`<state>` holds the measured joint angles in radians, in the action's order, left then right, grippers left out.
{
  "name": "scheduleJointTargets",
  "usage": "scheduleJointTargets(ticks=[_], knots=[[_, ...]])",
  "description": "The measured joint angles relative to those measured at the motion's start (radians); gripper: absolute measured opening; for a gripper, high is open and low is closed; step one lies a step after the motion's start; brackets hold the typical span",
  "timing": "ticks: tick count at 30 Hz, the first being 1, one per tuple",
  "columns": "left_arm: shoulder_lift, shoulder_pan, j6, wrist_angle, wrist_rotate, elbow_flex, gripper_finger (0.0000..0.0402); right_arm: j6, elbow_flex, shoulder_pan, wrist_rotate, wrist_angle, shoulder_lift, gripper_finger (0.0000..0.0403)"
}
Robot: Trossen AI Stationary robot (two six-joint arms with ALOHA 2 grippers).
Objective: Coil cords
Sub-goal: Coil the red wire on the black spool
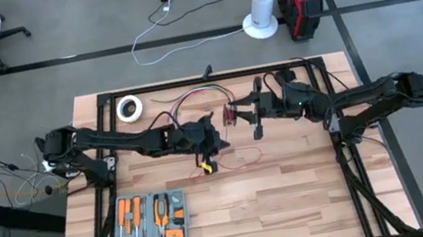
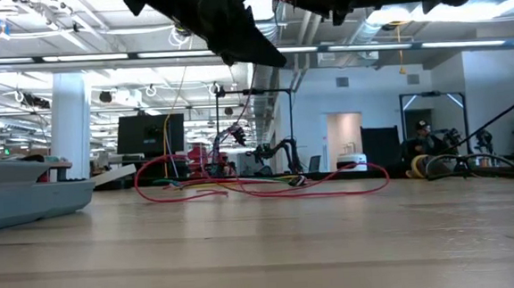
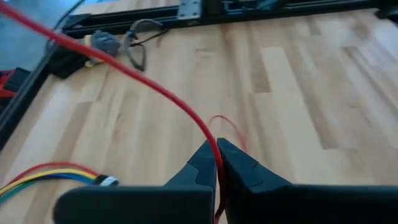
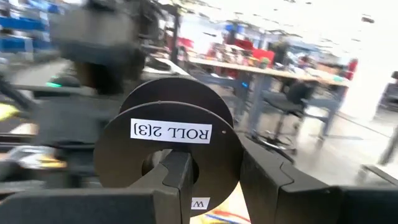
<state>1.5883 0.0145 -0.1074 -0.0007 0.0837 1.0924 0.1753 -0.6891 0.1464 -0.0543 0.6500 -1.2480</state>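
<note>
The cord is a thin red wire. Its loose loops (image 1: 243, 161) lie on the wooden table near the middle, seen in the low view as flat curls (image 2: 269, 195). One strand (image 3: 143, 81) rises slanting to my left gripper (image 3: 216, 163), which is shut on it above the table's middle (image 1: 214, 135). My right gripper (image 1: 238, 114) hangs just right of it, shut on a black spool (image 4: 171, 134) labelled "ROLL 2[3]", which also shows in the high view (image 1: 229, 115). My left gripper pinches the red wire (image 3: 214, 149) between its two fingertips as a single strand. From the fingers the wire runs away slanting across the table, off the wood. My right gripper holds the black spool clear of the table. One finger (image 4: 177, 180) lies over the labelled flange at its hub hole (image 4: 152, 167), and the other finger (image 4: 267, 177) stands outside the flange's rim. Whether a finger goes into the hole, I cannot tell.
A grey tray of orange-handled tools (image 1: 152, 222) lies near the front left. A white tape roll (image 1: 130, 108) sits at the far left. A black-and-white connector (image 1: 205, 168) with coloured leads (image 3: 50, 174) lies behind my left gripper. Black frame rails (image 1: 205, 79) border the table.
</note>
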Motion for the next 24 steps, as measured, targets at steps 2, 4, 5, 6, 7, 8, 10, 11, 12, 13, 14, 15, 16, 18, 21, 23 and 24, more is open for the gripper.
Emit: scheduleJointTargets(ticks=[2, 4, 5, 6, 7, 8, 10, 11, 12, 13, 14, 15, 16, 18, 21, 23, 24], knots=[[0.000, 0.018, 0.000, 0.004, 0.000, 0.000, 0.0000, 0.000, 0.000, 0.008, -0.029, -0.010, 0.000, 0.0108], [0.000, 0.033, 0.000, 0.005, 0.000, 0.000, 0.0000, -0.003, 0.000, 0.016, -0.032, -0.023, 0.000, 0.0108], [0.000, 0.038, 0.000, 0.007, 0.000, 0.000, 0.0000, -0.008, 0.000, 0.022, -0.032, -0.031, 0.000, 0.0108], [0.000, 0.043, 0.000, 0.012, 0.000, 0.000, 0.0000, -0.015, 0.000, 0.027, -0.034, -0.044, 0.000, 0.0108], [0.000, 0.047, 0.000, 0.015, 0.000, 0.000, 0.0000, -0.021, 0.000, 0.033, -0.036, -0.058, 0.000, 0.0108], [0.000, 0.052, 0.000, 0.016, 0.001, 0.000, 0.0000, -0.025, 0.000, 0.037, -0.041, -0.070, 0.000, 0.0108], [0.000, 0.058, 0.000, 0.007, 0.001, 0.004, 0.0000, -0.029, 0.000, 0.046, -0.060, -0.099, 0.000, 0.0108], [0.000, 0.061, 0.000, -0.003, 0.003, 0.012, 0.0000, -0.029, 0.000, 0.049, -0.069, -0.113, 0.000, 0.0108], [0.000, 0.065, -0.001, -0.012, 0.004, 0.023, 0.0000, -0.030, 0.000, 0.053, -0.073, -0.125, 0.000, 0.0108], [0.000, 0.069, -0.003, -0.026, 0.004, 0.038, 0.0000, -0.030, 0.000, 0.054, -0.076, -0.137, 0.000, 0.0108], [0.000, 0.072, -0.009, -0.047, 0.007, 0.054, 0.0000, -0.030, 0.000, 0.054, -0.076, -0.147, 0.000, 0.0108], [0.000, 0.076, -0.017, -0.074, 0.013, 0.071, 0.0000, -0.030, 0.000, 0.054, -0.076, -0.156, 0.000, 0.0108], [0.000, 0.080, -0.026, -0.108, 0.018, 0.092, 0.0000, -0.030, 0.000, 0.054, -0.076, -0.165, 0.000, 0.0108], [0.000, 0.088, -0.045, -0.174, 0.032, 0.140, 0.0000, -0.033, 0.000, 0.054, -0.076, -0.180, 0.000, 0.0108], [0.000, 0.098, -0.076, -0.243, 0.061, 0.206, 0.0000, -0.039, 0.000, 0.054, -0.078, -0.202, 0.000, 0.0108], [0.000, 0.104, -0.096, -0.296, 0.078, 0.244, 0.0000, -0.040, 0.000, 0.057, -0.080, -0.214, 0.000, 0.0108], [0.000, 0.107, -0.107, -0.315, 0.085, 0.264, 0.0000, -0.040, 0.000, 0.058, -0.080, -0.222, 0.000, 0.0108]])
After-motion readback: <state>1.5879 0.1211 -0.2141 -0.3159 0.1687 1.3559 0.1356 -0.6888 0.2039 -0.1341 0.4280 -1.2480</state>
